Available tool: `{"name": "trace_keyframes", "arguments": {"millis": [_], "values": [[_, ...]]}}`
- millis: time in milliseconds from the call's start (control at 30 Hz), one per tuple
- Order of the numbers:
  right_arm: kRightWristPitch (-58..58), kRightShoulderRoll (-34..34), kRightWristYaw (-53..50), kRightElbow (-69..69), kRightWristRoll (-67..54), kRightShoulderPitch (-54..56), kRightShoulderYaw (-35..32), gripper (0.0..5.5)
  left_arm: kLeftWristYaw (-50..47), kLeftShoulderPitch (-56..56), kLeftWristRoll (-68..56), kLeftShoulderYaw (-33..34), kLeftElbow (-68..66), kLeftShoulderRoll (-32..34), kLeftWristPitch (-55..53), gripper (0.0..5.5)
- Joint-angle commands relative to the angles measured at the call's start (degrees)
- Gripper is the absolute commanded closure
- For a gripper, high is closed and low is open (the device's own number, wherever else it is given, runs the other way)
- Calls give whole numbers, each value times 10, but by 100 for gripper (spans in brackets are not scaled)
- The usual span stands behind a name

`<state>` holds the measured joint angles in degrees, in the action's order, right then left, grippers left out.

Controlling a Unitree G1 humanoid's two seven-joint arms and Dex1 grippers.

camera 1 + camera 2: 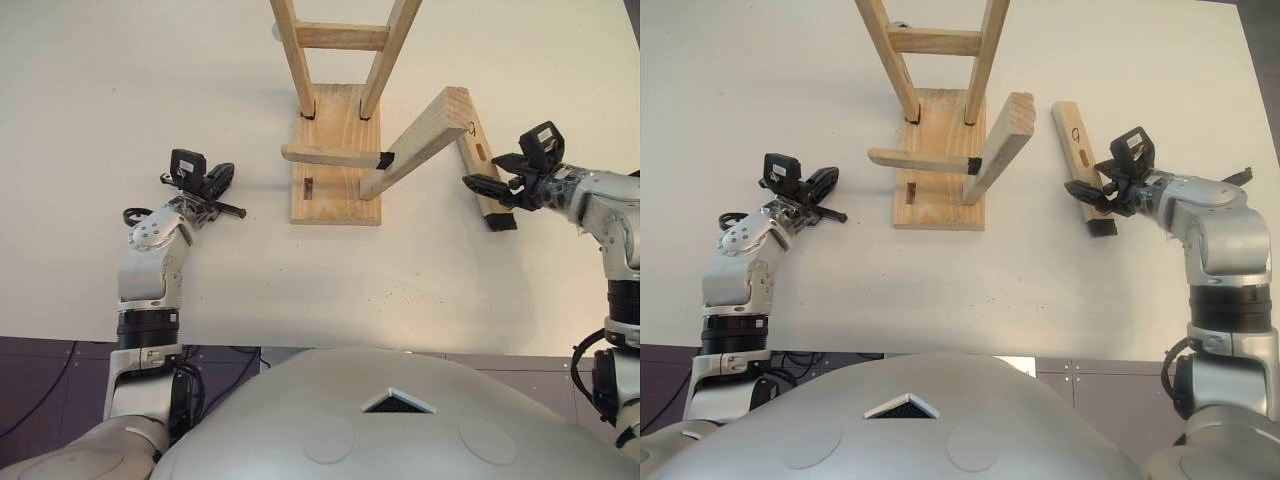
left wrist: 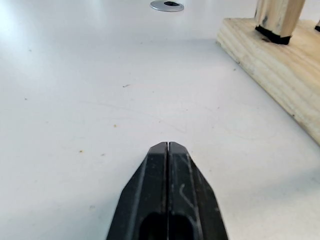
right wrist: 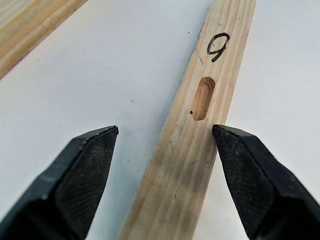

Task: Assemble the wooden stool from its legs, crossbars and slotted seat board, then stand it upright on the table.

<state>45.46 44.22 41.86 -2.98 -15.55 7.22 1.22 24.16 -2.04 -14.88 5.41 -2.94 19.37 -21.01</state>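
Note:
The slotted seat board lies flat on the white table. Two legs joined by a crossbar stand upright in its far slots. A third leg with a crossbar stands up in the board's near right slot. The last leg, with a slot and a black tip, lies loose on the table to the right. My right gripper is open, its fingers on either side of this loose leg near the black end. My left gripper is shut on nothing, low over the table left of the board.
A small metal disc lies on the table beyond the left gripper. The table's front edge runs just under both arms. Open table surface lies to the far left and between the board and the front edge.

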Motion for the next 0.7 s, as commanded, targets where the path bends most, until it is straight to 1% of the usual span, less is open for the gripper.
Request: {"name": "trace_keyframes", "arguments": {"millis": [33,133,233,333,433,567,700], "values": [[-1,19,11,16,15,-27,14,201,-7,-17,0,15,13,0,7,550],[-12,11,3,40,14,9,4,201,-13,-16,7,11,9,-7,13,550],[-20,14,7,58,17,20,10,201,-21,-10,13,1,1,-19,21,550],[-31,20,9,78,29,19,19,246,-28,-14,18,-1,2,-27,27,550],[-25,25,16,89,38,24,25,297,-38,-19,14,13,9,-29,36,550],[-12,45,43,92,48,27,45,355,-66,-8,0,50,40,-34,44,550],[-33,37,35,114,73,52,56,422,-109,23,-8,83,74,-49,57,550]]}}
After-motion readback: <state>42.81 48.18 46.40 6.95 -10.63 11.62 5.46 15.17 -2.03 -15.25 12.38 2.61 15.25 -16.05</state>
